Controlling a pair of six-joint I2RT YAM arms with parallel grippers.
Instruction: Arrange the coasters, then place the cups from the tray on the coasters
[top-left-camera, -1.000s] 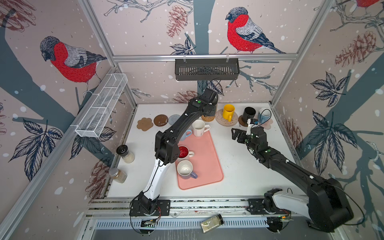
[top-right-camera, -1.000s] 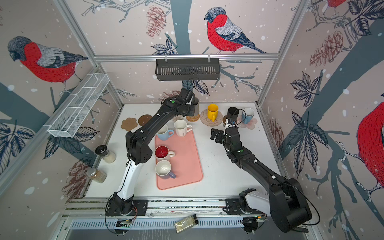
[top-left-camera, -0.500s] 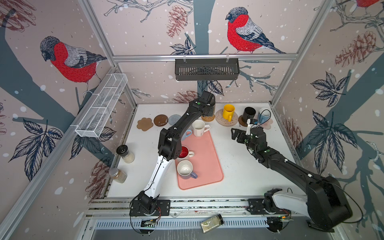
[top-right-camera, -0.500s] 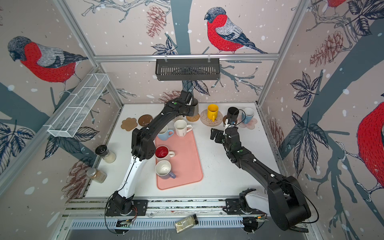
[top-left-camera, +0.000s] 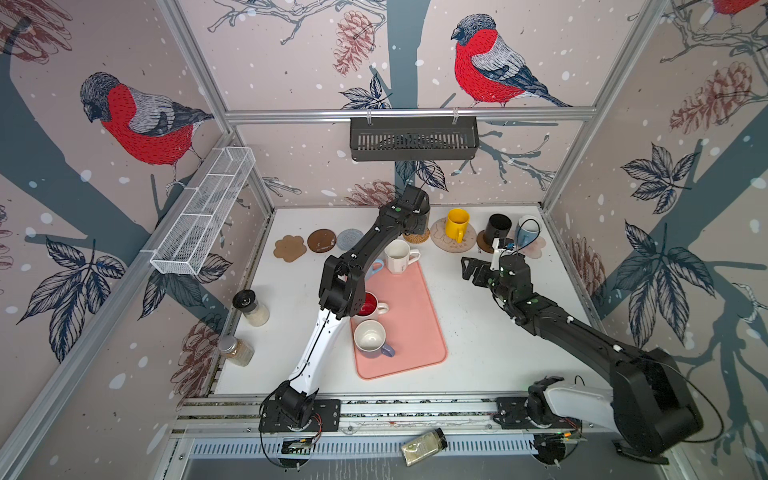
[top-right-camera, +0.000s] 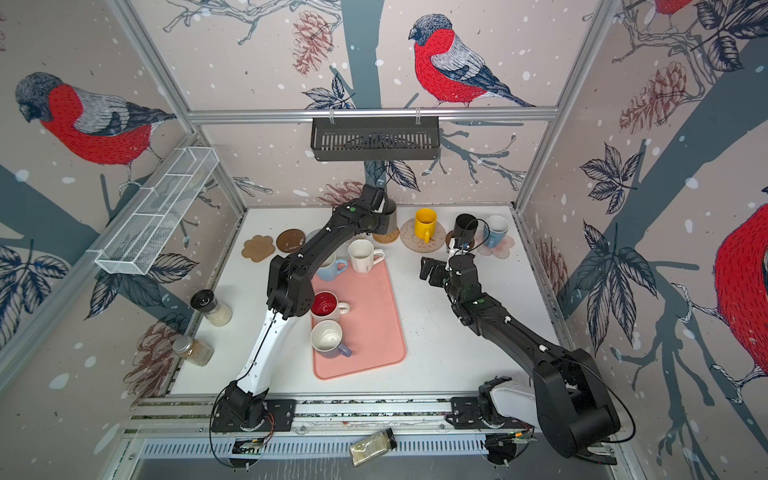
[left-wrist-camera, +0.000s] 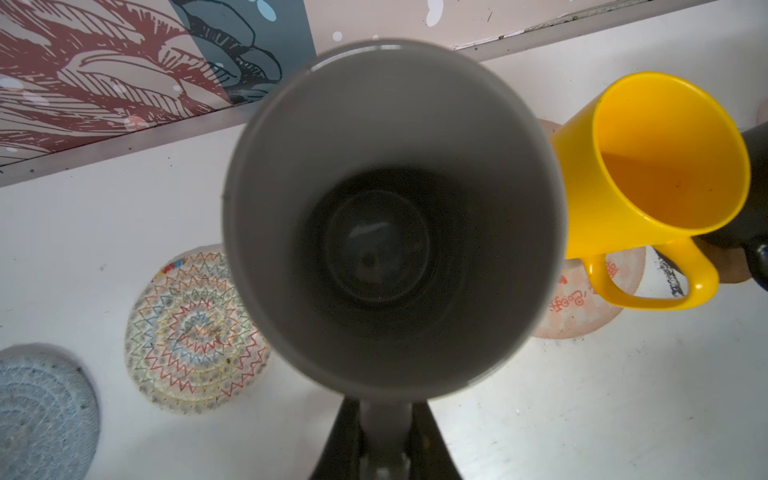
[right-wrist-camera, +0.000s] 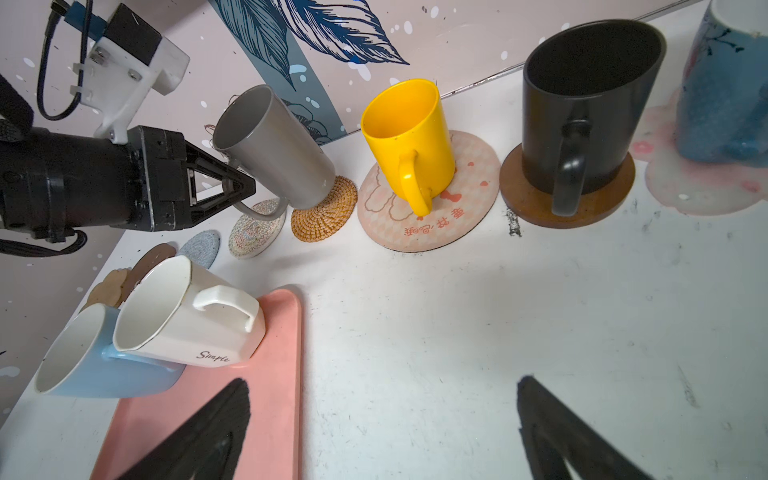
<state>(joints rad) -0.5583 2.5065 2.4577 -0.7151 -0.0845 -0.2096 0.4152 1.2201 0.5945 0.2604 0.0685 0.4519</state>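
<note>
One grey cup (right-wrist-camera: 274, 149) in left hand (right-wrist-camera: 243, 190)

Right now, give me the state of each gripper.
Left gripper: closed on the handle of the grey mug.
Right gripper: open, holding nothing.

The grey mug (right-wrist-camera: 278, 149) has a smooth, glossy glaze, as has the white mug (right-wrist-camera: 166, 332). The yellow mug (right-wrist-camera: 415, 137) is smooth with a softer sheen; the black mug (right-wrist-camera: 615, 124) is matt. The rattan coaster (right-wrist-camera: 328, 220) is coarse woven cane. The dark brown disc (right-wrist-camera: 523, 195) on the right looks like matt wood or cork. The cream coaster (left-wrist-camera: 187, 332), stitched in coloured zigzags, and the blue-grey coaster (left-wrist-camera: 41, 415) are rough coiled cloth cord. The pink tray (right-wrist-camera: 278, 353) is smooth and matt; the white table (right-wrist-camera: 457, 332) is scuffed.
</note>
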